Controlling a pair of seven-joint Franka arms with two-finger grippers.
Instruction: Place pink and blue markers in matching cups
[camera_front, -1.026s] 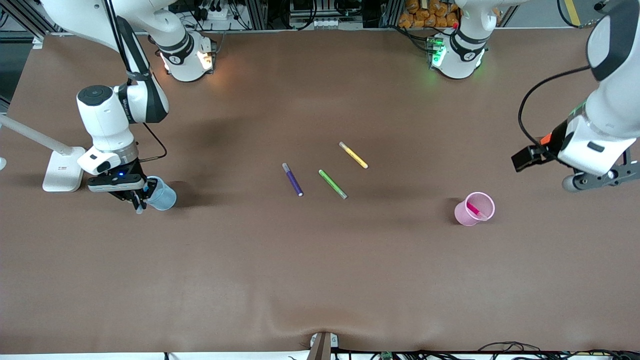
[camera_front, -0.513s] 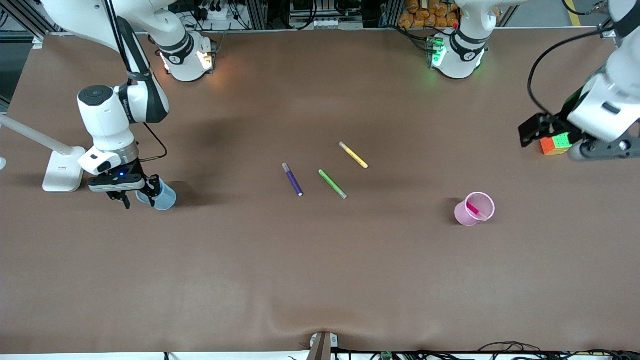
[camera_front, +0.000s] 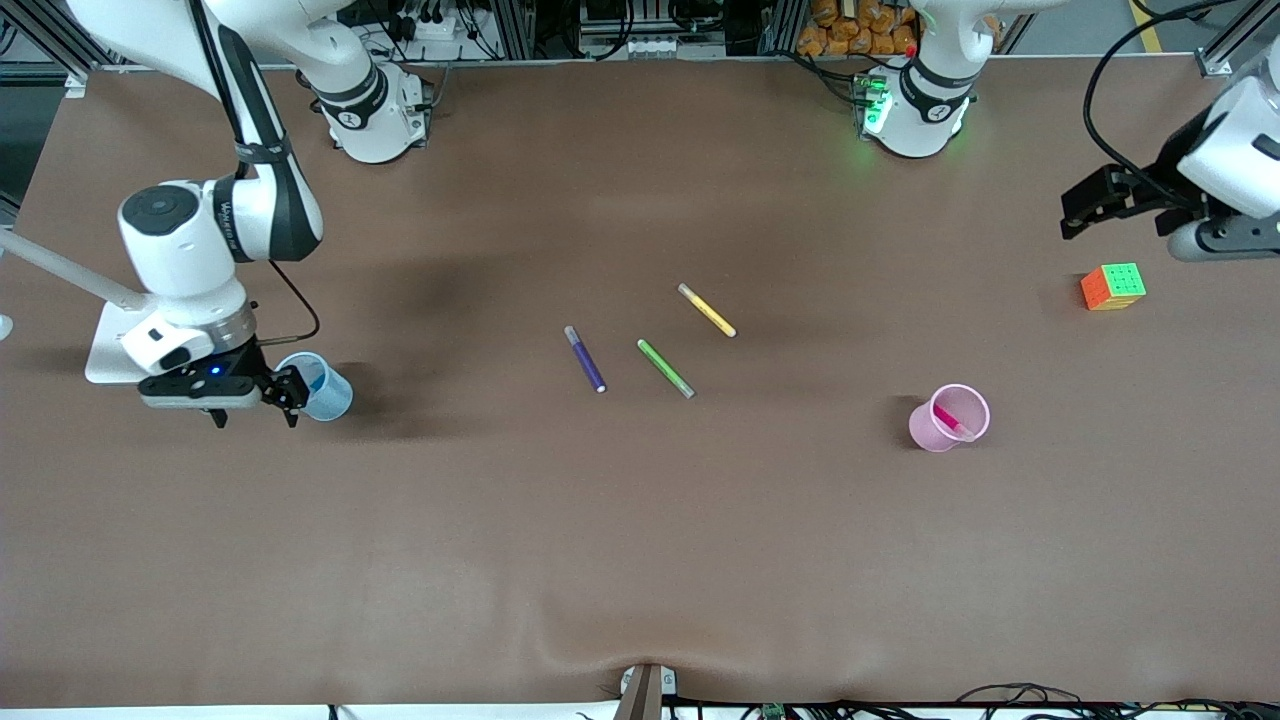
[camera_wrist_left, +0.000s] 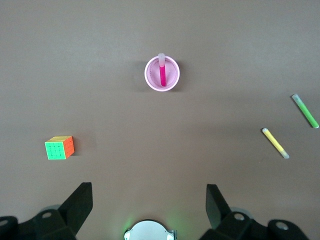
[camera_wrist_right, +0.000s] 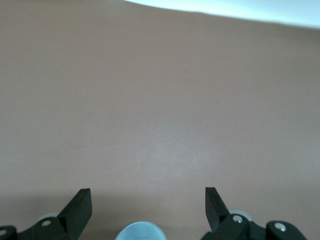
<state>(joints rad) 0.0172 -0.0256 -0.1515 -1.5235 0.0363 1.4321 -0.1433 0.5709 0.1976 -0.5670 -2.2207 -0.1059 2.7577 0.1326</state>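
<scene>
The pale blue cup (camera_front: 318, 388) stands near the right arm's end of the table with the sky-blue marker (camera_front: 315, 377) inside it. My right gripper (camera_front: 254, 407) is open and empty, low beside that cup. The cup's rim shows between the fingers in the right wrist view (camera_wrist_right: 140, 231), where the right gripper (camera_wrist_right: 145, 210) is open. The pale pink cup (camera_front: 949, 418) holds the magenta-pink marker (camera_front: 954, 420); both show in the left wrist view, cup (camera_wrist_left: 172, 80) and marker (camera_wrist_left: 162, 75). My left gripper (camera_front: 1196, 242) is open and empty, high near the cube (camera_front: 1112, 286); it is open in its own view (camera_wrist_left: 149, 206).
A dark purple pen (camera_front: 585, 358), a green pen (camera_front: 665, 368) and a yellow pen (camera_front: 707, 310) lie at mid-table. The colourful cube also shows in the left wrist view (camera_wrist_left: 59, 147). A white stand base (camera_front: 125, 345) sits by the right gripper.
My right gripper let the blue marker go into the blue cup, opened and drew away toward the right arm's end. My left arm moved up and back toward its base, uncovering the cube.
</scene>
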